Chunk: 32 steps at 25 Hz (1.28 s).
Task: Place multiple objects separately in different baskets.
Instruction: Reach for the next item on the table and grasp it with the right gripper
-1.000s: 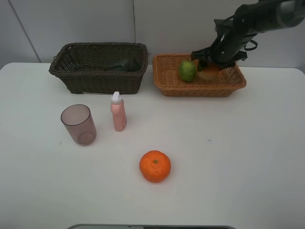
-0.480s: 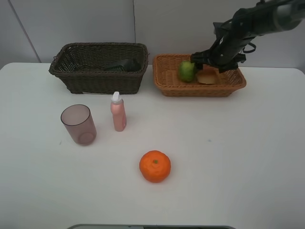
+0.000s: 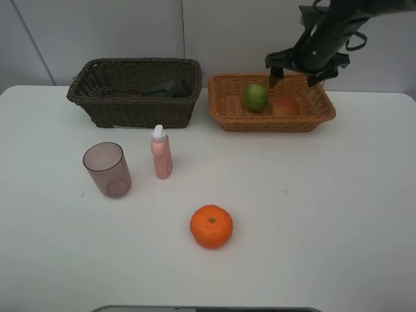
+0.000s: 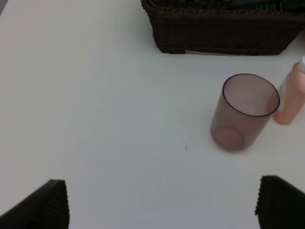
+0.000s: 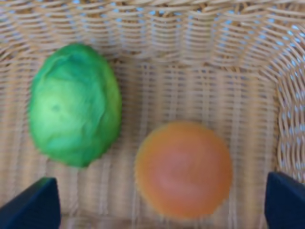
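The right gripper [image 3: 298, 76] is hovering over the orange-tan basket [image 3: 276, 123], jaws apart. The peach [image 3: 285, 106] is lying free inside, beside the lime [image 3: 255, 97]. The tangerine [image 3: 211, 226] is sitting well apart from it on the table — toward the front, leftward.

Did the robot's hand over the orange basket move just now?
Yes. The right gripper went up and out of the orange-tan basket. It now hangs above the basket's back rim, and the peach lies inside.

White table [image 3: 338, 214]: cup [image 3: 107, 169] is set just left of bottle [image 3: 161, 153]; tangerine [image 3: 211, 226] in front; dark basket [image 3: 133, 104], tan basket [image 3: 273, 122] behind.
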Each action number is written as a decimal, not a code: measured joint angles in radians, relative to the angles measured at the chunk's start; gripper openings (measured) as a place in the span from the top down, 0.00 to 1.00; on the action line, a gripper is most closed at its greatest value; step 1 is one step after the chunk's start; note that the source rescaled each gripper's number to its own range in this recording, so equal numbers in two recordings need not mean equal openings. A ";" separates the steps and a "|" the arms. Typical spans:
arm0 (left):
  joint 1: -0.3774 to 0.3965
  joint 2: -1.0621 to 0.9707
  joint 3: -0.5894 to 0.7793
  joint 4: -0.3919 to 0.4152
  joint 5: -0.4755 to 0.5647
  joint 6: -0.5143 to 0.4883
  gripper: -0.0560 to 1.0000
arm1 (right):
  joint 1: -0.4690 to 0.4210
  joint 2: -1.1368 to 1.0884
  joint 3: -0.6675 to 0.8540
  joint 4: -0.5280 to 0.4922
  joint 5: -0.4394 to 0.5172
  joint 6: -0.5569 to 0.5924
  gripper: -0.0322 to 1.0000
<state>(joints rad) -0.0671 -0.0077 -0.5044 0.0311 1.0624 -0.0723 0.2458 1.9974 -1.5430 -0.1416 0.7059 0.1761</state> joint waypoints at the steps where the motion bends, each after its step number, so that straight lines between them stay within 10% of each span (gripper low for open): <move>1: 0.000 0.000 0.000 0.000 0.000 0.000 0.00 | 0.013 -0.015 0.005 0.000 0.015 0.000 0.08; 19: 0.000 0.000 0.000 0.000 0.000 0.000 0.00 | 0.381 -0.201 0.194 0.001 0.227 -0.176 0.08; 32: 0.000 0.000 0.000 0.000 0.000 0.000 0.00 | 0.560 -0.186 0.194 0.142 0.301 -0.766 0.08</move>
<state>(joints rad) -0.0671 -0.0077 -0.5044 0.0311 1.0624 -0.0723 0.8057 1.8114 -1.3492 0.0000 1.0073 -0.5896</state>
